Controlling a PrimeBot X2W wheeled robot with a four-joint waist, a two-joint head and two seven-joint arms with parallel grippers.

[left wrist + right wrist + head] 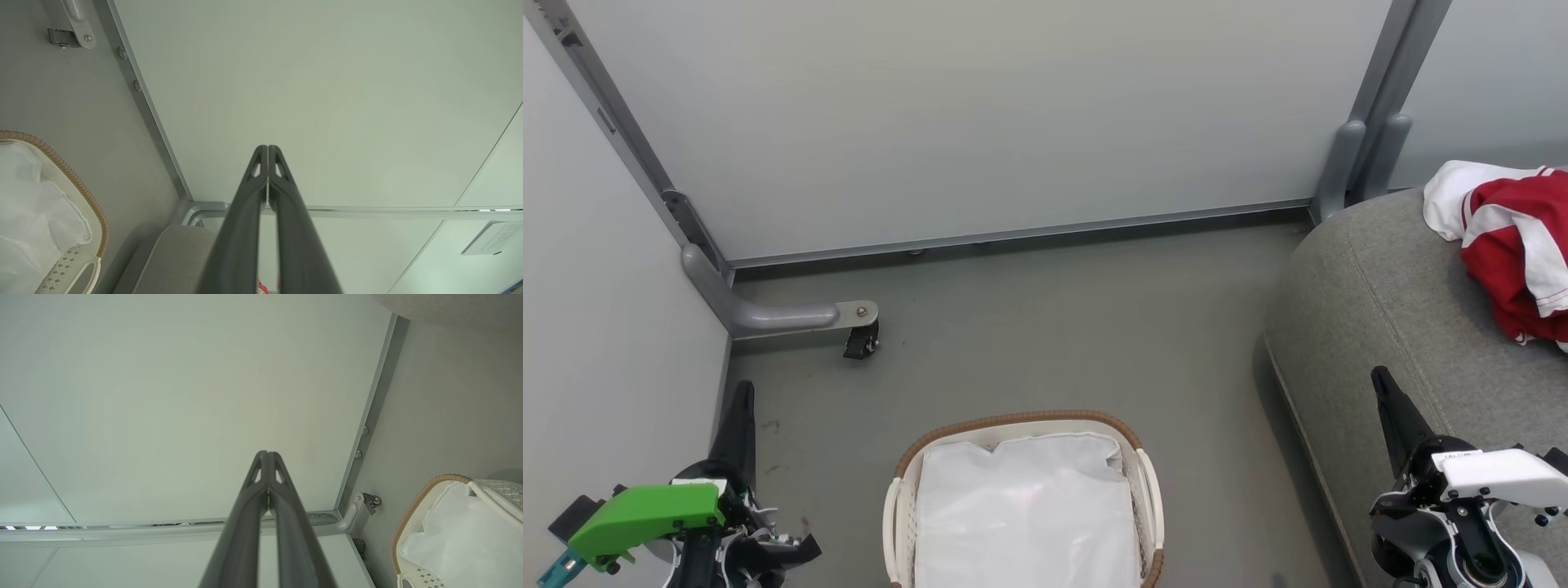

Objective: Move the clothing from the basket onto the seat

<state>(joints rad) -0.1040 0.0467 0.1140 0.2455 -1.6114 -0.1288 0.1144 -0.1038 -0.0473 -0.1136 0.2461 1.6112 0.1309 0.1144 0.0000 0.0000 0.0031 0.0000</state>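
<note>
The red and white clothing (1515,249) lies crumpled on the grey seat (1372,302) at the right edge of the head view. The white basket (1146,482) with its brown woven rim stands on the floor at bottom centre, holding only a plain white liner sheet (1025,514). My left gripper (740,394) is at the lower left, shut and holding nothing, fingers together in the left wrist view (267,148). My right gripper (1380,377) is at the lower right over the seat's front edge, also shut and holding nothing (266,453). The basket (88,196) (416,498) edges into both wrist views.
Grey partition panels (980,114) close off the back and left. A panel foot with a black caster (859,339) juts onto the grey floor (1078,327) behind the basket. Open floor lies between basket and seat.
</note>
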